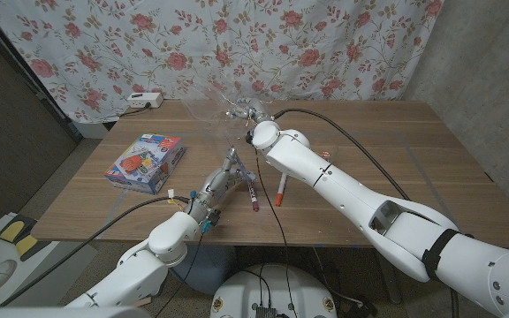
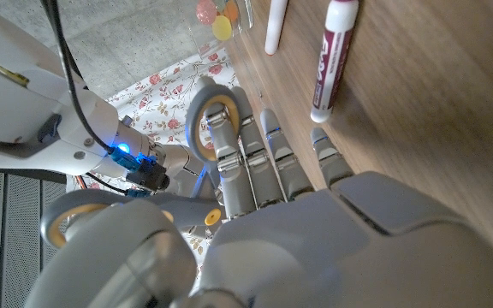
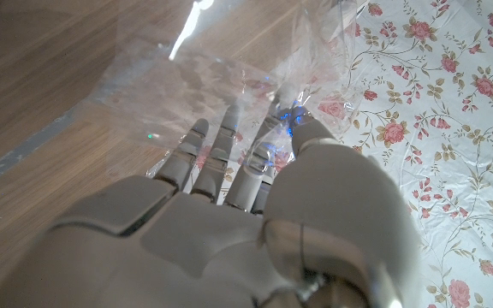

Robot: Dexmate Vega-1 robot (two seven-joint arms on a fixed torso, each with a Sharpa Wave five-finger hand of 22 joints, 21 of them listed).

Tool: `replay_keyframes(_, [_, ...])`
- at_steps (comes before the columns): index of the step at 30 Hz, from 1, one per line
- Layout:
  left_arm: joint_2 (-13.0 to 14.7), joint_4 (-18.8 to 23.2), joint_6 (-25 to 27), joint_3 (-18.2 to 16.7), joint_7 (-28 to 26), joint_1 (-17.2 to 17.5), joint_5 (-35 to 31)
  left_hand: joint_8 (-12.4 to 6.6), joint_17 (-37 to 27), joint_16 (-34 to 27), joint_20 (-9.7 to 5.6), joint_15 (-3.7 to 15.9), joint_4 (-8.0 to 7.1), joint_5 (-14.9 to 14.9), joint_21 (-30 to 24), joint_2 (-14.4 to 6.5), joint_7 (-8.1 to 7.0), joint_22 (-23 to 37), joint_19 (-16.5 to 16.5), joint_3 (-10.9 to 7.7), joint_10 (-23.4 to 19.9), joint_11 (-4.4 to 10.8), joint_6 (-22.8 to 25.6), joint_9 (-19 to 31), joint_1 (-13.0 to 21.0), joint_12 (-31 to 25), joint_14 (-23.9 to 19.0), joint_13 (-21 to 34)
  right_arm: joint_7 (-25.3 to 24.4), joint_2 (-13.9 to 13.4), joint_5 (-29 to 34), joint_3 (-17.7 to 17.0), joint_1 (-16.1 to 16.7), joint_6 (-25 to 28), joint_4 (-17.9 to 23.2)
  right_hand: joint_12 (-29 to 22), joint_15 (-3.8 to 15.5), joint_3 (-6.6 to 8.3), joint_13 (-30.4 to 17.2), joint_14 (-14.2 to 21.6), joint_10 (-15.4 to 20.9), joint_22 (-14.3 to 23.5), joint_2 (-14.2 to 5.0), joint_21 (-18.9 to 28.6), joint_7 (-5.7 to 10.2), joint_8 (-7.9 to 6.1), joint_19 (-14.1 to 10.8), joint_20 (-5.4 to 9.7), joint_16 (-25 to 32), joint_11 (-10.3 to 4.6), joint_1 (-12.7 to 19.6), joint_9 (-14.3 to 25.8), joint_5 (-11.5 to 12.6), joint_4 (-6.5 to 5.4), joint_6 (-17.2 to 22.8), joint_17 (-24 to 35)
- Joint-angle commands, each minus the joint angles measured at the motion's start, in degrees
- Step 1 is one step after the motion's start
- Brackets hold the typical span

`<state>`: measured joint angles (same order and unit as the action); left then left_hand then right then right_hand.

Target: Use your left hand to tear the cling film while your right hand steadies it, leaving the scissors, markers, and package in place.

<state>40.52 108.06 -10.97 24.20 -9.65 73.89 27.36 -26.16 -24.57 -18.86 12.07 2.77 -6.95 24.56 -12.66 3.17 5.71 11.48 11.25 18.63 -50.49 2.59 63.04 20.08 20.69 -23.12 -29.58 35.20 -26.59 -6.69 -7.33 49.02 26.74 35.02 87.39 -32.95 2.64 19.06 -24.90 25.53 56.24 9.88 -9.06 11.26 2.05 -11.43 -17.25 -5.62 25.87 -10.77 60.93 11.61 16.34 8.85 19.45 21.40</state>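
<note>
Cling film (image 3: 229, 77) over wooden table (image 1: 396, 168), floral curtain (image 1: 237, 44) behind

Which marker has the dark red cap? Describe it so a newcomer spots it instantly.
On the wooden table, look near the front edge at the middle, just beyond the left hand. Two markers lie there side by side: the dark-red-capped marker is the one nearer that hand, with a maroon label; its neighbour, the orange-tipped marker, is plain white.
</note>
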Motion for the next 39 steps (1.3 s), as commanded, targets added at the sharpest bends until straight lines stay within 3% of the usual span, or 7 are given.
replay_keyframes(1, [-0.28, -0.92, -0.42, 0.00, 0.27, -0.77, -0.19, 0.04, -0.15, 0.13, 0.19, 0.24, -0.27, -0.07, -0.06, -0.38, 0.02, -0.02, -0.20, 0.27, -1.59, 1.07, 0.16, 0.22, 0.40, -0.29, -0.38, 0.01, -0.17, 0.02, -0.10, -0.24, 0.06, 0.19, -0.18, -0.52, 9.42, 0.15, 0.01, 0.58, 0.04, 0.09, 0.40, 0.12, -0.16, 0.14, -0.11, -0.13, -0.03, 0.13, 0.17, 0.05, 0.61, -0.01, 0.58, 0.30])
replay_keyframes(24, [-0.91, -1.59, -0.74, -0.12, -0.08, -1.13, -0.07, 0.27, -0.17, 0.26, 0.19, 0.38, -0.28, -0.19, -0.08, -0.78, 0.06, -0.02, -0.14, 0.13, -1.64, 1.26, 0.24, 0.17, 0.75, -0.14, -0.37, 0.09, 0.05, -0.02, -0.47, -0.48, -0.06, -0.22, -1.00, -0.72, 9.43, 0.14, 0.30, 0.68, 0.12, 0.09, 0.48, 0.16, -0.26, 0.15, -0.29, -0.13, -0.25, 0.19, 0.18, 0.06, 0.75, 0.01, 0.64, 0.40])
replay_keyframes(39, [-1.30, -2.02, -1.00, 0.03, -0.03, -1.29, 0.03, 0.31, -0.30, 0.22, 0.17, 0.48, -0.39, -0.42, -0.12, -3.84, -0.06, 0.00, -0.06, -1.22, -1.92, 1.47, 0.45, 0.36, 2.00, -0.08, -0.47, 0.12, 0.04, 0.33, -0.54, -0.38, -0.39, -0.62, -1.99, -0.96, 9.50, 0.13, 0.28, 0.77, 0.06, 0.09, 0.45, 0.11, -0.29, 0.14, -0.22, 0.00, -0.35, 0.14, 0.23, 0.06, 0.84, 0.02, 0.73, 0.54])
